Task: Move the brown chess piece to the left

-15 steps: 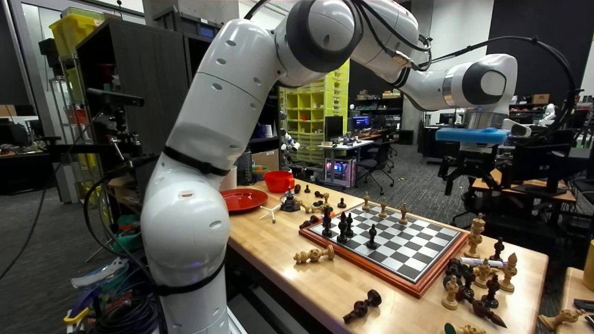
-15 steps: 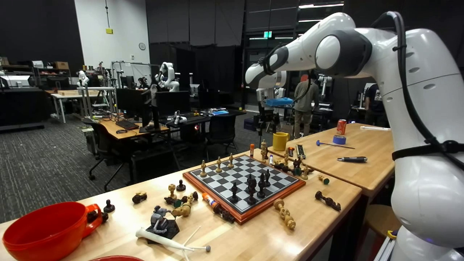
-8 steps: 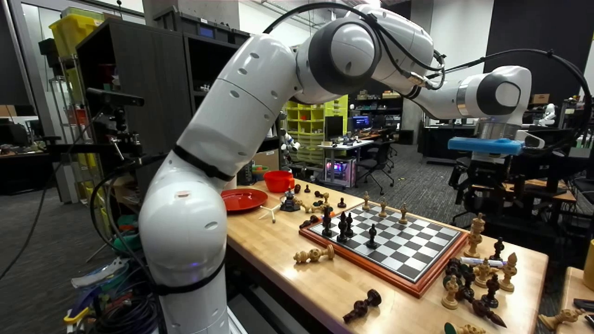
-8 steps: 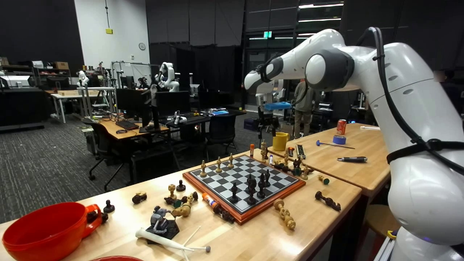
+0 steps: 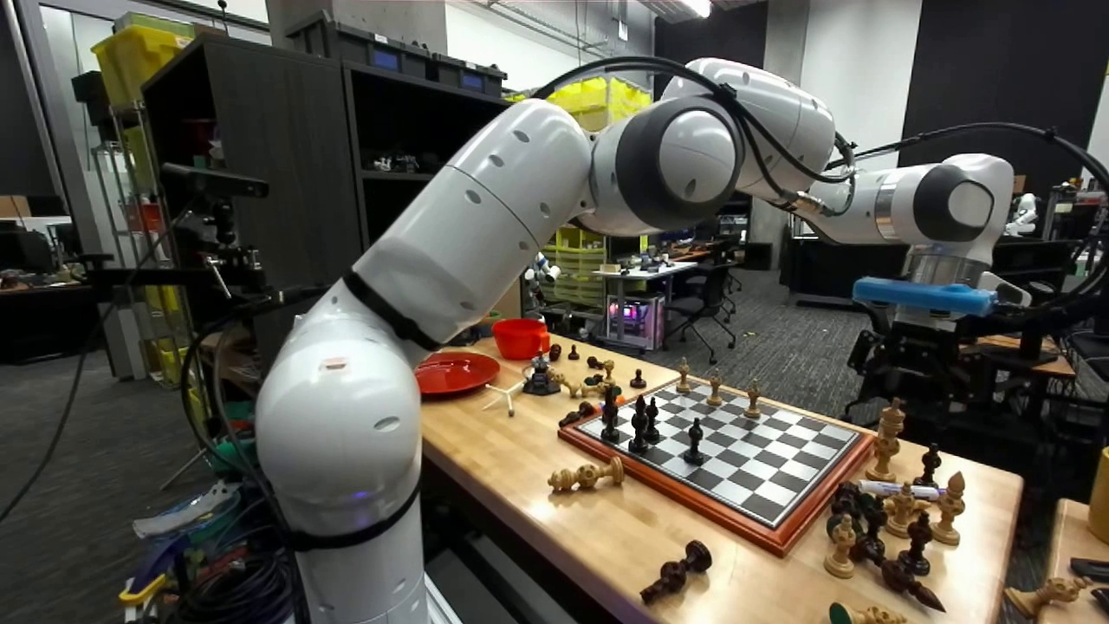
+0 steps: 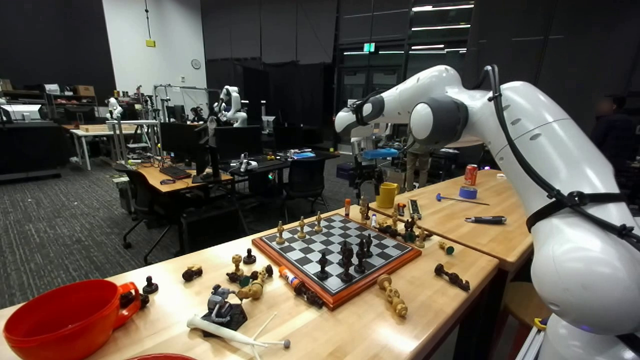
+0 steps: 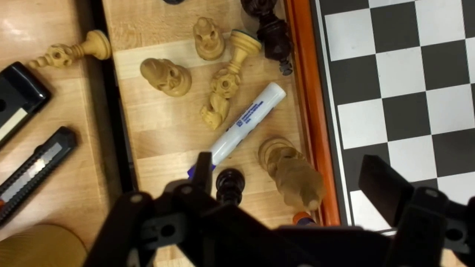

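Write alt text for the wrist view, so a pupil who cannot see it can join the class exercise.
The robot's open black hand shows along the bottom, with a tan chess piece seen in its gap, standing beside the board. Left of the board in the picture, more pieces, tan and dark, stand or lie near a marker.

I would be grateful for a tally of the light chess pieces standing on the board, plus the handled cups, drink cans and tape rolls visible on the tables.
Light chess pieces on the board: 3
Handled cups, the red cup and the yellow cup: 2
Red drink can: 1
Blue tape roll: 1
Total: 7
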Robot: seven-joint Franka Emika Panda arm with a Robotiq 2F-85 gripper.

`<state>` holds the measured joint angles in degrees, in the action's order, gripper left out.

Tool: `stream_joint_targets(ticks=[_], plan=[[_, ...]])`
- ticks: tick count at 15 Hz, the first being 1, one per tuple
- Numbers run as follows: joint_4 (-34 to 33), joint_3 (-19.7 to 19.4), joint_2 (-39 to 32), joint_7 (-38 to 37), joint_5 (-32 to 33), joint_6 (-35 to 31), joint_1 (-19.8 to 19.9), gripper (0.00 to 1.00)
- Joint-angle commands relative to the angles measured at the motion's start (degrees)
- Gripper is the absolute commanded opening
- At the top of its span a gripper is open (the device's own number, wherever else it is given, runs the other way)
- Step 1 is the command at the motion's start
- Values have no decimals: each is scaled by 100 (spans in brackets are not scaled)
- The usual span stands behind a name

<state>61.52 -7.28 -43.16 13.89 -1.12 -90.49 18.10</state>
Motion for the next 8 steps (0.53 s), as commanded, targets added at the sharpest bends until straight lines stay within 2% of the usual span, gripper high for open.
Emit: stream_joint_targets(ticks=[1,3,5,8], plan=[[-709,127,-390,29,-89,429,120,100],[-925,157,-523,33,-95,544,141,100],[-1095,174,-625,34,-87,632,157,73],[-1179,157,-673,57,-130,669,150,53]])
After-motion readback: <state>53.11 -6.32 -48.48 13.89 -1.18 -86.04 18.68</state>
